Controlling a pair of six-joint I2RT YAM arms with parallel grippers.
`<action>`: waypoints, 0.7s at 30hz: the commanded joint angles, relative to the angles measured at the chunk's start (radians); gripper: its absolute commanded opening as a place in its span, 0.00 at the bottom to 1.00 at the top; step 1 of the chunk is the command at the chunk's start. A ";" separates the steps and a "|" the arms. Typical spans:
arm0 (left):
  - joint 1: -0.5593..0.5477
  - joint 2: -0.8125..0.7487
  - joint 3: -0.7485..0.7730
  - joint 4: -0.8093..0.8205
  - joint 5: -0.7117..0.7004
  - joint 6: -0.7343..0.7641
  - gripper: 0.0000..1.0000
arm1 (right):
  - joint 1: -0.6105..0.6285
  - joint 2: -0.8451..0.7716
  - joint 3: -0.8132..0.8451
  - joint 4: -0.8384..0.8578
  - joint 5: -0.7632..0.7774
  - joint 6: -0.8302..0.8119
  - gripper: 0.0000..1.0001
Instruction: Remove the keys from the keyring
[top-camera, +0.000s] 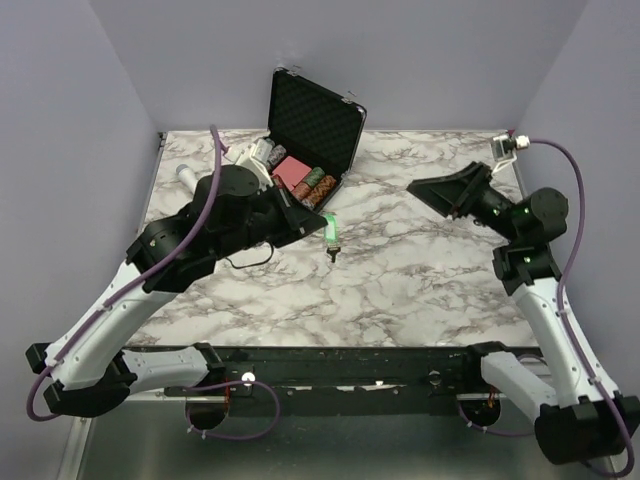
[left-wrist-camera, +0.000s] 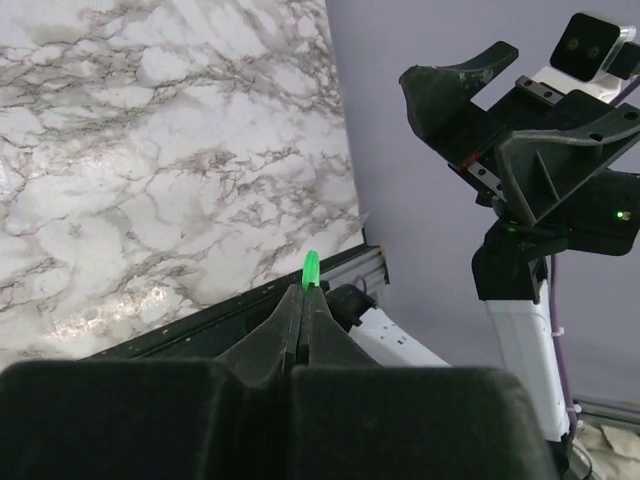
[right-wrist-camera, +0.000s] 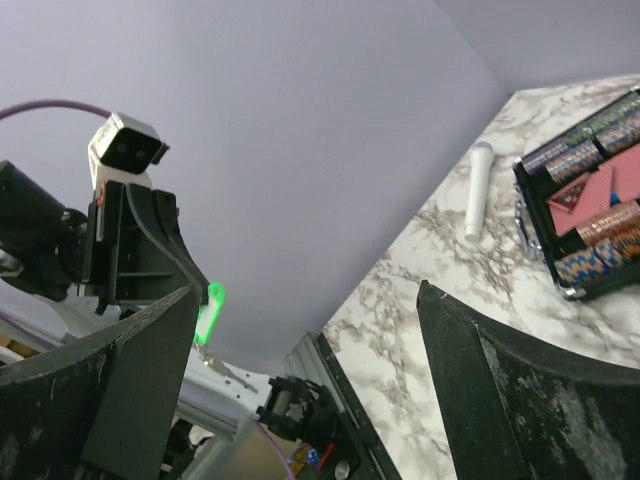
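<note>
My left gripper (top-camera: 320, 222) is shut on the bright green piece of the keys (top-camera: 331, 229) and holds it above the middle of the marble table (top-camera: 420, 270). In the left wrist view the green piece (left-wrist-camera: 311, 271) sticks out past the closed fingertips. A small dark metal bit (top-camera: 333, 252) hangs under it. In the right wrist view the green piece (right-wrist-camera: 209, 312) shows with thin grey metal (right-wrist-camera: 222, 370) dangling below; I cannot tell keyring from key. My right gripper (top-camera: 442, 190) is open and empty, raised at the right and facing the left gripper.
An open black chip case (top-camera: 318, 112) with poker chips (top-camera: 315, 185) stands at the back, just behind the left gripper. A white cylindrical microphone (right-wrist-camera: 477, 190) lies to the case's left. A black rail (top-camera: 330, 365) runs along the near edge.
</note>
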 joint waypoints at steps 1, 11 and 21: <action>-0.005 -0.019 0.069 -0.085 -0.125 -0.073 0.00 | 0.105 0.142 0.128 0.092 0.095 -0.031 0.97; 0.011 -0.091 0.090 -0.151 -0.268 -0.193 0.00 | 0.478 0.376 0.191 0.435 0.240 0.019 0.94; 0.023 -0.157 0.092 -0.151 -0.335 -0.313 0.00 | 0.644 0.397 0.041 0.815 0.284 0.033 0.91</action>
